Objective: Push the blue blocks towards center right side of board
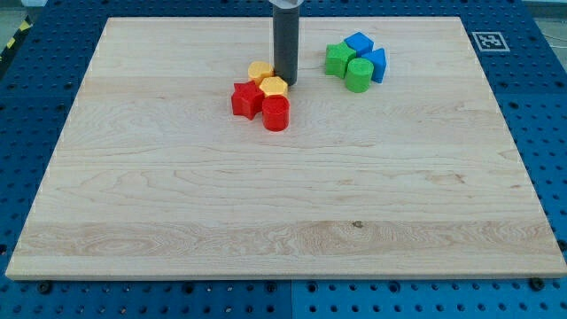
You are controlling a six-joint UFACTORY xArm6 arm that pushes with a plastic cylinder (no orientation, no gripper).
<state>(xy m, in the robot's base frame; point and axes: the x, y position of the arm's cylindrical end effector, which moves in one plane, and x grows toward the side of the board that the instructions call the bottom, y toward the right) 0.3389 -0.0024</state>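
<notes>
At board top-centre: our tip (285,84), bare rod, no jaws, holds nothing.
Beside tip: yellow blocks (267,79), touching.
Blue blocks (367,55): right of tip, clustered with green blocks (347,66).
Advice: we circle above, push blues down-right, skip greens.

Wooden board (283,204) on blue, seemingly perforated table (545,115).
</notes>
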